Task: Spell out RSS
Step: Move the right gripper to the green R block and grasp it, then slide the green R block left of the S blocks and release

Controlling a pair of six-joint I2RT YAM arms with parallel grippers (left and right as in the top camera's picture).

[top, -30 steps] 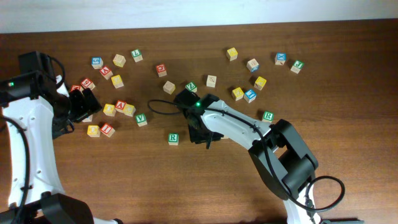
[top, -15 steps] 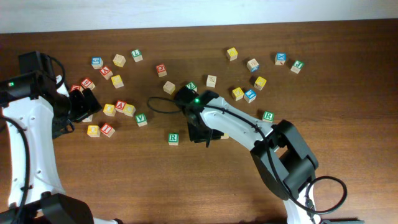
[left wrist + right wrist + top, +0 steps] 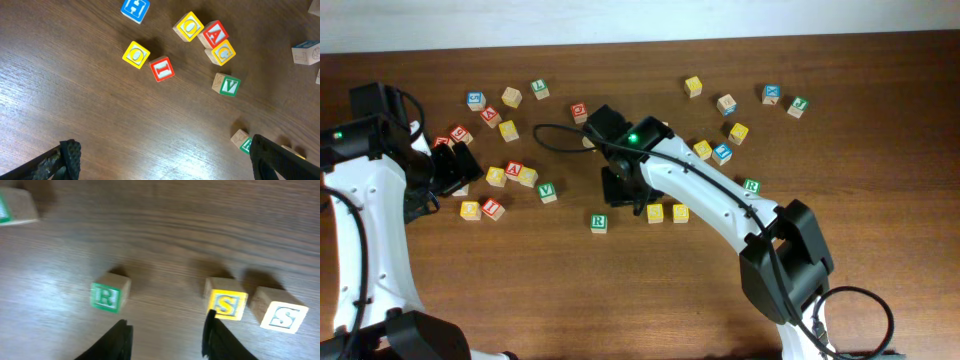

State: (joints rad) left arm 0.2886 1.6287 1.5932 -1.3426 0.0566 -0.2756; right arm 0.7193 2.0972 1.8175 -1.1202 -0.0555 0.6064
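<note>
The green-faced R cube (image 3: 599, 222) is showing a white R inside a white frame on its top, with plain pale wood on its sides. It is sitting just toward 6 o'clock of the centre of the brown wooden surface (image 3: 520, 290). At its 3 o'clock, across a clear gap, the first S cube (image 3: 655, 212) is showing a yellow face with a pale S. The second S cube (image 3: 680, 212) is sitting just beside it, again at 3 o'clock. I cannot tell whether those two are touching. The three are forming a row whose long axis is running from 9 o'clock to 3 o'clock. In the right wrist view all three letters are reading upright, tops toward 12 o'clock. In that view the R cube (image 3: 110, 293) and the first S cube (image 3: 227, 302) are lying nearly square, while the second S cube (image 3: 279, 312) is lying turned a little clockwise and its face is looking paler. The right tool (image 3: 167, 339) is hovering over the gap between R and S, its fingers partly apart and gripping nothing. The left tool (image 3: 167, 159) is standing spread wide and empty at the 9 o'clock side of the surface. Below it a green V cube (image 3: 227, 85), a red I cube (image 3: 162, 68) and a yellow O cube (image 3: 136, 54) are lying scattered.
</note>
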